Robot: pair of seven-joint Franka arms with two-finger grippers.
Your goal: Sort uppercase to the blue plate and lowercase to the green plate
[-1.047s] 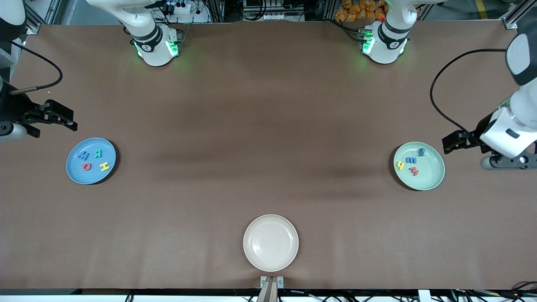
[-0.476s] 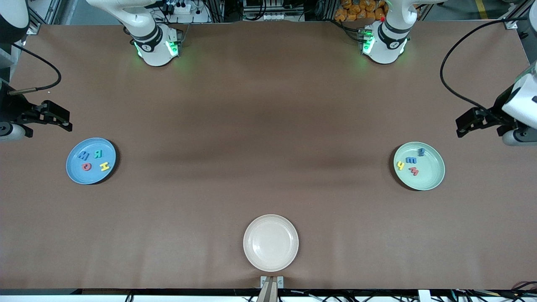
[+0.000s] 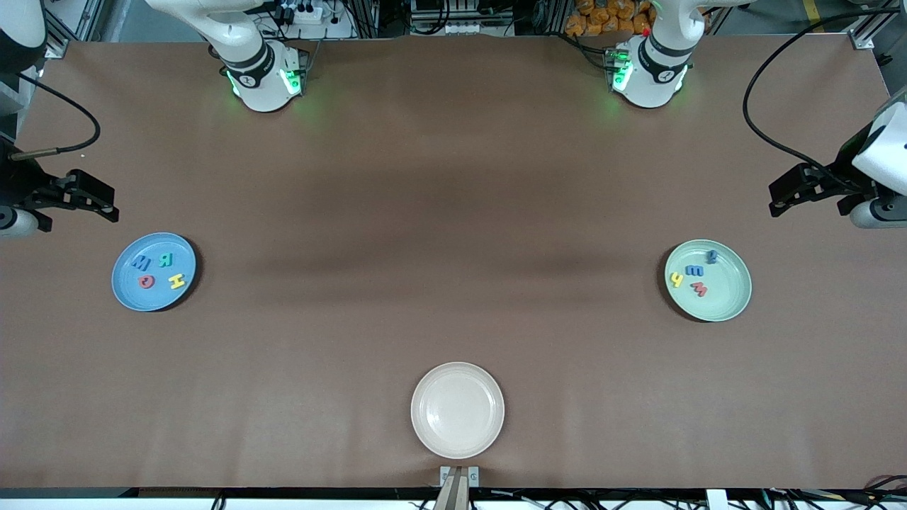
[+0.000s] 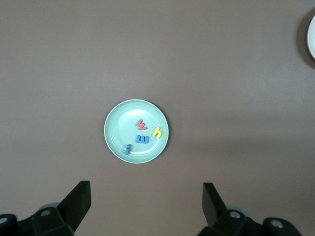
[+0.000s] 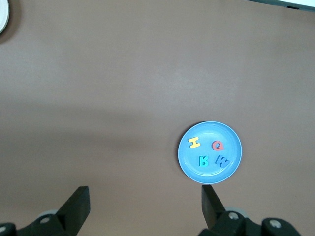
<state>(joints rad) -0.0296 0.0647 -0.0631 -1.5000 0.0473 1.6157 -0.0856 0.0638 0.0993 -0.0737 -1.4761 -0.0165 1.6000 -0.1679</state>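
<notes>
The blue plate (image 3: 154, 294) holds blue M (image 3: 140, 263), green R (image 3: 166, 260), red Q (image 3: 146, 281) and yellow H (image 3: 177, 280); it also shows in the right wrist view (image 5: 210, 129). The green plate (image 3: 730, 297) holds blue i (image 3: 712, 256), the blue three-pronged letter (image 3: 695, 270), yellow h (image 3: 677, 280) and red w (image 3: 698, 288); it also shows in the left wrist view (image 4: 117, 129). My left gripper (image 3: 776, 200) (image 4: 146, 189) is open and empty, high above the table beside the green plate. My right gripper (image 3: 113, 205) (image 5: 145, 191) is open and empty, high beside the blue plate.
A cream plate (image 3: 458, 410) with nothing on it sits at the table's middle, nearest the front camera; its rim shows at the edge of the left wrist view (image 4: 312, 37) and the right wrist view (image 5: 2, 14). Brown table surface lies between the plates.
My left gripper has risen and drawn away from the green plate, then nearly stopped. My right gripper has drifted slightly away from the blue plate. The letters have not moved.
</notes>
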